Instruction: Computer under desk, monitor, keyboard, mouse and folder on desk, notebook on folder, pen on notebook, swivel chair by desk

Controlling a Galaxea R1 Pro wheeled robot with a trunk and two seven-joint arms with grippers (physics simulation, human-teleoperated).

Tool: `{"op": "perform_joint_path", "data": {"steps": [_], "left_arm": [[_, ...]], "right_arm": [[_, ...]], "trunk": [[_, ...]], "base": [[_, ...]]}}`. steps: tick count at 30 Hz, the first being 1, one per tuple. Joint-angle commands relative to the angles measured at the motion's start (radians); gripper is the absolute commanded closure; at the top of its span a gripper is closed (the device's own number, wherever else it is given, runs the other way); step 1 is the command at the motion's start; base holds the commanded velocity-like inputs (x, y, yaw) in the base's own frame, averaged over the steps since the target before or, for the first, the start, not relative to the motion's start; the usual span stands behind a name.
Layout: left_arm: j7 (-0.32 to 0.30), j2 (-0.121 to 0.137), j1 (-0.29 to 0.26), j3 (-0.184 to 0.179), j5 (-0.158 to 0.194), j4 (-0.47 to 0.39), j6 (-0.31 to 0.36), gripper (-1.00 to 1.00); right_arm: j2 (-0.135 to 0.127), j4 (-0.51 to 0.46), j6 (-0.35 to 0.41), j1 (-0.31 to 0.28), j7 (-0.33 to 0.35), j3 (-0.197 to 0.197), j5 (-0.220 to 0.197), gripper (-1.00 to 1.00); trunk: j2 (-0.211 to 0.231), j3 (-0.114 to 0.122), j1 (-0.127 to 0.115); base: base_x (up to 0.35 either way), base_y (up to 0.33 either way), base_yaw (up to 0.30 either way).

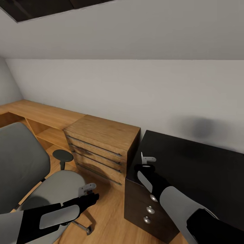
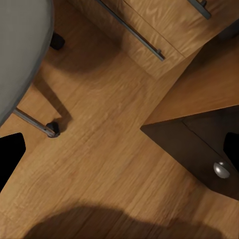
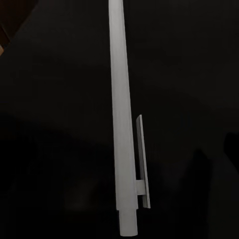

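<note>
Facing desk (image 1: 203,169) drawers (image 1: 149,203), all closed.

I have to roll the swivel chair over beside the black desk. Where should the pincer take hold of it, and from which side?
Probably the round dark armrest on the side of the swivel chair nearest the desk. It stands clear on a thin post, so the left pincer, hovering just beside the seat, could close across its pad from above.
</note>
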Motion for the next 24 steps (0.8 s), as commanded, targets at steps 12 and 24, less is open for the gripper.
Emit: {"op": "perform_joint_path", "data": {"steps": [12, 24], "left_arm": [[0.0, 0.0, -0.002, -0.003, 0.009, -0.002, -0.011, -1.0], [0.001, 0.0, -0.002, -0.003, 0.009, -0.002, -0.011, -1.0]], "right_arm": [[-0.001, 0.014, 0.009, -0.001, -0.007, 0.007, -0.012, -1.0], [-0.02, 0.012, 0.009, -0.001, 0.021, -0.001, -0.019, -1.0]], "trunk": [[0.0, -0.001, 0.0], [0.0, -0.001, 0.0]], "base": [[0.0, 0.0, 0.0], [0.0, 0.0, 0.0]]}}
